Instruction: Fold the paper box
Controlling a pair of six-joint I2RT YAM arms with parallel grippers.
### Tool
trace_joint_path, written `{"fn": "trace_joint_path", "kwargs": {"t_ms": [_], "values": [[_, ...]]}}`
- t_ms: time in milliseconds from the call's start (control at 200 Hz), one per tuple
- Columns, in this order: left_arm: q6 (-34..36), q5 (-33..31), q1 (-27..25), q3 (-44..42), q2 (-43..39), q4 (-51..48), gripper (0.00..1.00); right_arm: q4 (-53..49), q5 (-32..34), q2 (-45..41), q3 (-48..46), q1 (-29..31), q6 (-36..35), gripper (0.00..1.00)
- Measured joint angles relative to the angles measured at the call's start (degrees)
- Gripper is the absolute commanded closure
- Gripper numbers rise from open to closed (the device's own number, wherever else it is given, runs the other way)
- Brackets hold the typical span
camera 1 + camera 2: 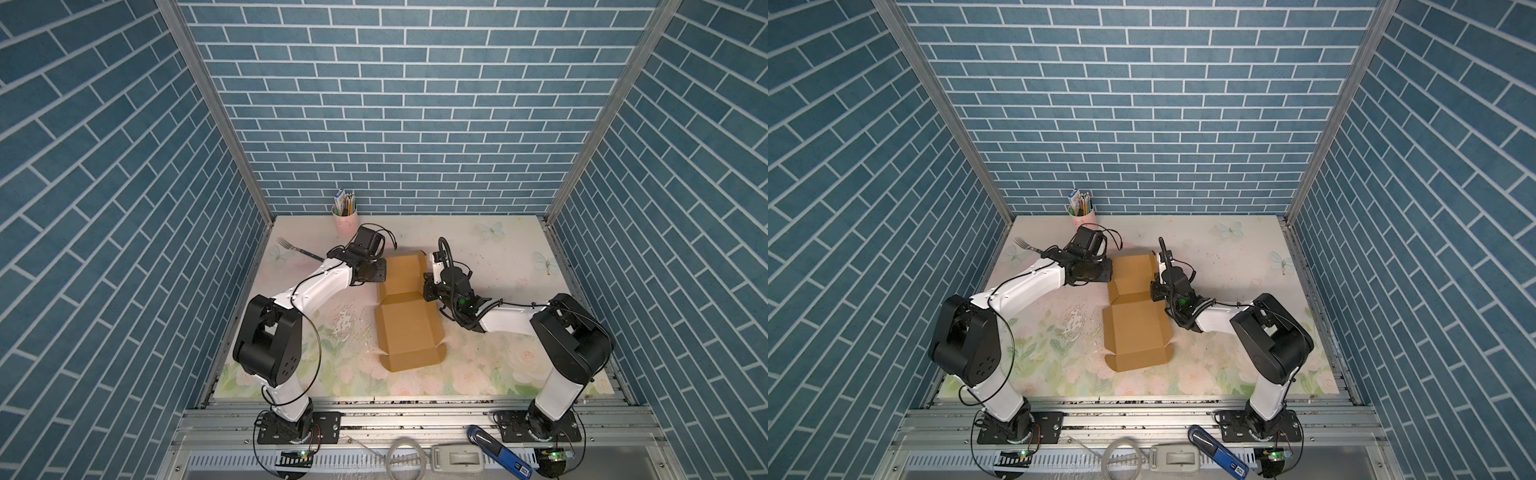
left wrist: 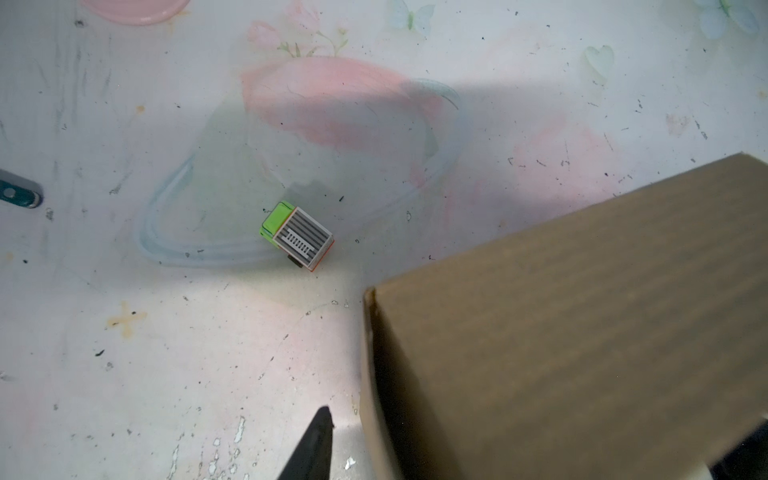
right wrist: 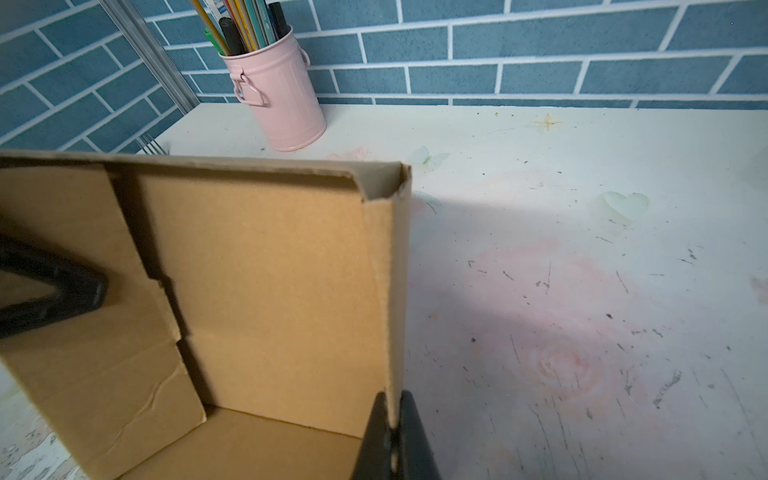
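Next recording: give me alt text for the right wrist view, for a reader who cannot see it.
The right gripper is shut on an upright side wall of the half-folded brown paper box, seen from close up. A pink pen holder stands on the table by the blue brick wall.

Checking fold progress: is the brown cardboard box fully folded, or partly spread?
Partly folded. In the right wrist view the paper box has upright far walls; in both top views its near flap lies flat.
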Motion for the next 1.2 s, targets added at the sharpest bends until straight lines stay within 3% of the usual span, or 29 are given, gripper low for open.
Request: {"fn": "trace_joint_path", "kwargs": {"t_ms": [180, 320, 645, 880, 1200], "values": [[-0.2, -2.4, -1.2, 0.0, 0.0, -0.2, 0.63, 0.4, 1.4, -0.5, -0.1, 1.1, -1.2, 1.0], [-0.7, -5.4, -3.2, 0.1, 0.0, -0.2, 0.7, 0.7, 3.0, -1.5, -0.5, 1.7, -1.6, 1.0], [-1.9, -16.3, -7.9, 3.4, 1.4, -1.5, 0.73, 1.3, 7.7, -4.2, -1.4, 2.7, -2.9, 1.0], [-4.1, -21.3, -9.0, 3.4, 2.1, -1.5, 0.85, 1.3, 10.3, -5.3, -2.4, 3.7, -3.2, 1.0], [-5.6, -27.4, -10.5, 7.8, 5.0, -3.5, 0.9, 1.3, 12.8, -7.1, -3.4, 4.8, -3.2, 1.0]]}}
